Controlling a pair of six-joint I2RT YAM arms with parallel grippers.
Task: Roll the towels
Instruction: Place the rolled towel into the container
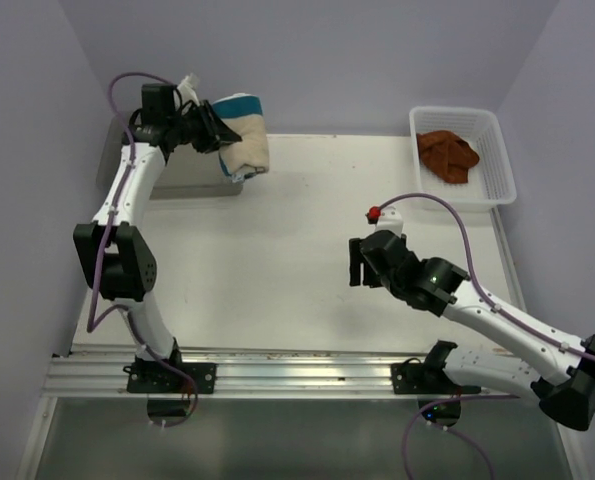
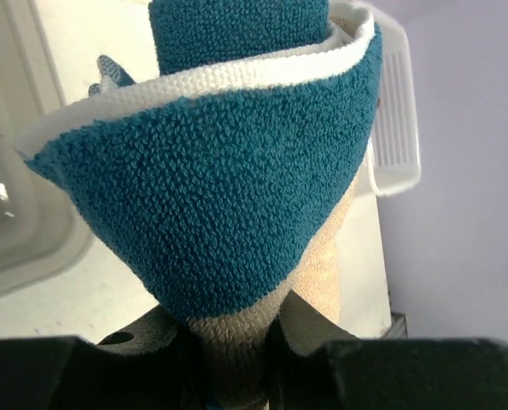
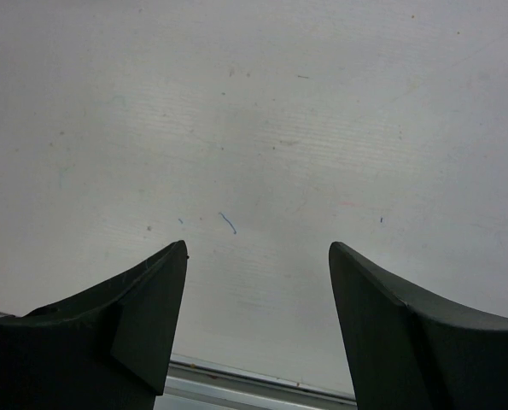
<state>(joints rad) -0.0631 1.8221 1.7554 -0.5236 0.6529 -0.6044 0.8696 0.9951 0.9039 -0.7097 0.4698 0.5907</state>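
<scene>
The white mesh basket [image 1: 505, 150] at the far right corner of the worktop [image 1: 297, 220] holds the rust-brown towel [image 1: 449, 155], crumpled; the clear plastic bin [image 2: 14, 231] sits at the far left, its contents not discernible; the left pincer [image 1: 215, 130] pinches the rolled cream towel [image 1: 245, 140], blue edge outward, lifted by the bin's right end; the right pincer [image 3: 258, 290] is spread wide, gripping nothing, over bare worktop; the left arm reaches up to the far corner; the right arm stretches low towards the centre.
</scene>
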